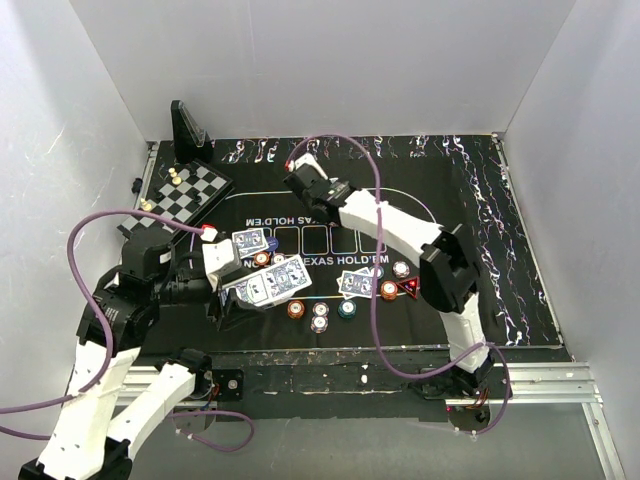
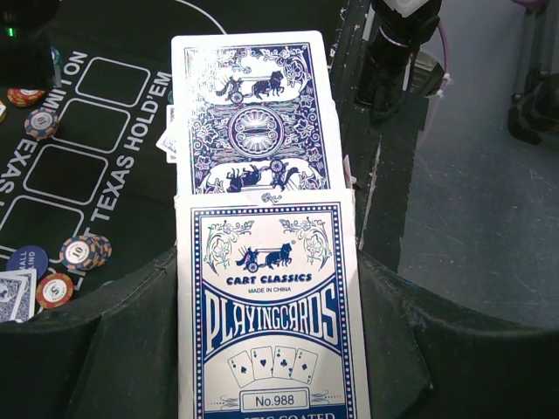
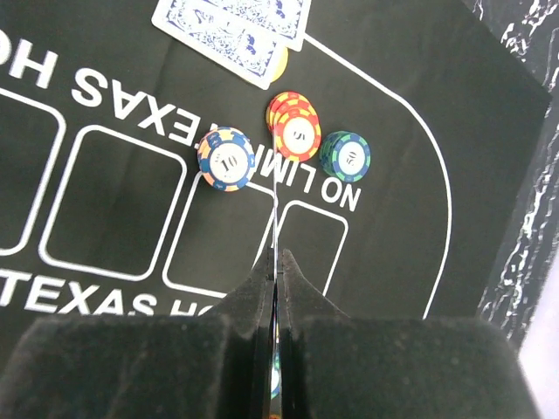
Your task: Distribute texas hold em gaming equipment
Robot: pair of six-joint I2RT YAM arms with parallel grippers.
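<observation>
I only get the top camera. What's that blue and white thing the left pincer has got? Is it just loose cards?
Observer: No. The left pincer is shut on a card box printed PLAYING CARDS, and one patterned card pokes out of its top.
Operator: Cool! Is the other one holding anything? It's too tiny from up here.
Observer: Yes. The right pincer is shut on what looks like a single card, seen edge-on as a thin white line.
Operator: Can you read any numbers?
Observer: In the right wrist view, the blue-and-yellow chip reads 10 and the orange stack reads 5.
</observation>
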